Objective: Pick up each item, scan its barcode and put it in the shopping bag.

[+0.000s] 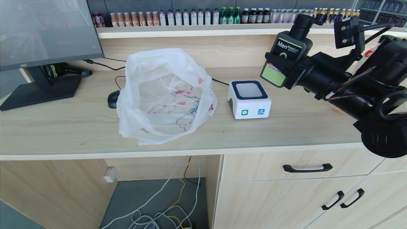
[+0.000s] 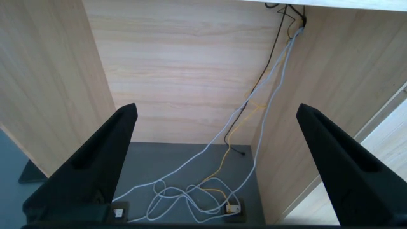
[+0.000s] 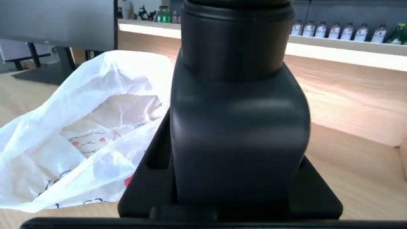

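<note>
Status: the pick looks done for this item, with scan and bagging left. Right hand [image 1: 286, 72] is clamped on the dark bottle [image 1: 291, 44] and holds it in the air above the worktop [image 1: 63, 127], at about 2 o'clock from the white scanner box [image 1: 249, 99], near it but not over its window. No barcode is visible on the bottle, so I judge it not yet scanned. Shopping bag [image 1: 136, 70] sits open-mouthed on the worktop at 9 o'clock of the scanner box, just beside it. Red and blue print shows on the film; can't tell if anything is inside. Left hand [image 2: 217, 109] hangs below the worktop near the cables [image 2: 191, 197], fingers spread, holding nothing. Remaining: present the barcode to the window, then drop the bottle into the bag.
</note>
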Robot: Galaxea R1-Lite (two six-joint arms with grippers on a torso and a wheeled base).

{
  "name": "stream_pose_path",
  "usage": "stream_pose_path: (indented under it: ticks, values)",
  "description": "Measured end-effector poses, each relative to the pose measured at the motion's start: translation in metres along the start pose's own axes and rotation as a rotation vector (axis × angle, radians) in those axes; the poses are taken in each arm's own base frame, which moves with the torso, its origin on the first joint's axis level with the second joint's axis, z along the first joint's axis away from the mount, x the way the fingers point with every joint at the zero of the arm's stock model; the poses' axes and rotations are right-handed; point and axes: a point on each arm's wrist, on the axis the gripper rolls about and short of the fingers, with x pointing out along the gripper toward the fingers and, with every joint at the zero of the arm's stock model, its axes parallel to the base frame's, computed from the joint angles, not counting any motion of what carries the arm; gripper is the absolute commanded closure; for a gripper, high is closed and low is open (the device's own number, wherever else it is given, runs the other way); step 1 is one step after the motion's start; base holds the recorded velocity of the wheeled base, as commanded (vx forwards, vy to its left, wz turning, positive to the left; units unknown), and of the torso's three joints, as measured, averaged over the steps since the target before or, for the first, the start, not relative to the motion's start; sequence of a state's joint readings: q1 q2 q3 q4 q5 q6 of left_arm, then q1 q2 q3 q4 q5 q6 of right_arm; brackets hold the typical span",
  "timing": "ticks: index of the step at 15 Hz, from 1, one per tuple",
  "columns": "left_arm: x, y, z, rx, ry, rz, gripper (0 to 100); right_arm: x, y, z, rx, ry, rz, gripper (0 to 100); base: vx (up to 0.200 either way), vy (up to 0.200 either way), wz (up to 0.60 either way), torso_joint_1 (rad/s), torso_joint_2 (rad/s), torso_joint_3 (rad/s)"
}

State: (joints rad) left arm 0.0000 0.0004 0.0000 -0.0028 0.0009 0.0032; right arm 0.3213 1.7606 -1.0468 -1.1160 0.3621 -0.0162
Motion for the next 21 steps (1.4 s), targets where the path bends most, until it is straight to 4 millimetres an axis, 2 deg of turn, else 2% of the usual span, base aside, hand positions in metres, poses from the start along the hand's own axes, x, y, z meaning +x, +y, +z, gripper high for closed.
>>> stream_pose_path:
  ticks: [5,9,16,21]
  values:
    - [0.0,0.0,0.0,0.001,0.0,0.0,0,-0.025,0.026,-0.004,-0.132,-0.142,-0.137,100,0.0,0.0,0.0,0.0,0.0,0.0]
    - [0.0,0.0,0.0,0.001,0.0,0.0,0,-0.034,0.053,-0.016,-0.093,-0.152,-0.157,100,0.0,0.0,0.0,0.0,0.0,0.0]
    - [0.0,0.0,0.0,0.0,0.0,0.0,0,-0.041,0.058,-0.028,-0.065,-0.091,-0.218,100,0.0,0.0,0.0,0.0,0.0,0.0]
    - [0.0,0.0,0.0,-0.001,0.0,0.0,0,-0.041,0.058,-0.031,-0.053,-0.081,-0.22,100,0.0,0.2,0.0,0.004,0.0,0.001]
